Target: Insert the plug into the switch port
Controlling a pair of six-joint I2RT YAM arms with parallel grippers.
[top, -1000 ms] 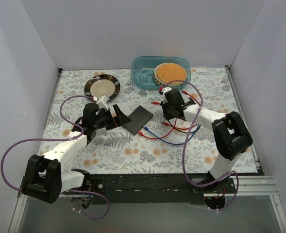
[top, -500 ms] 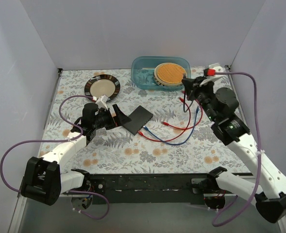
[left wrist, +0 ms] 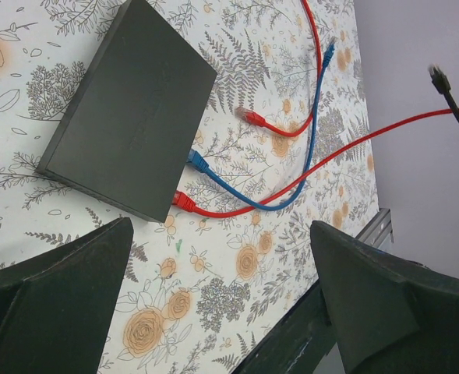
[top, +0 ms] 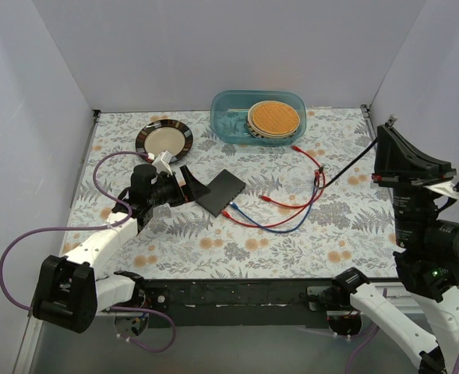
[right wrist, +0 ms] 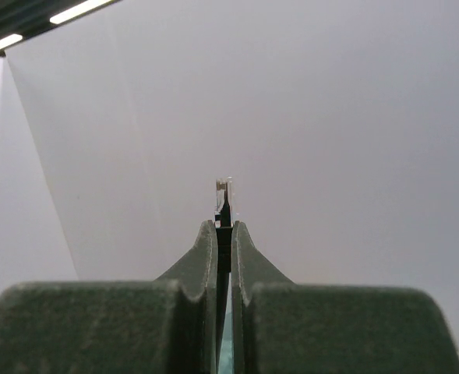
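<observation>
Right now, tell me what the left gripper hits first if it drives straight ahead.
Probably the switch, near the edge where the red plug and blue plug sit; the open left gripper aims about there. Depth is unclear, so it could meet the table just short of it.

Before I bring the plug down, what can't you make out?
1. Free ports on the switch: port face edge-on in left wrist view, too small from top.
2. Latch side of the plug: right wrist view shows only its tip above the shut right end effector.
3. Switch: outside right wrist view.
</observation>
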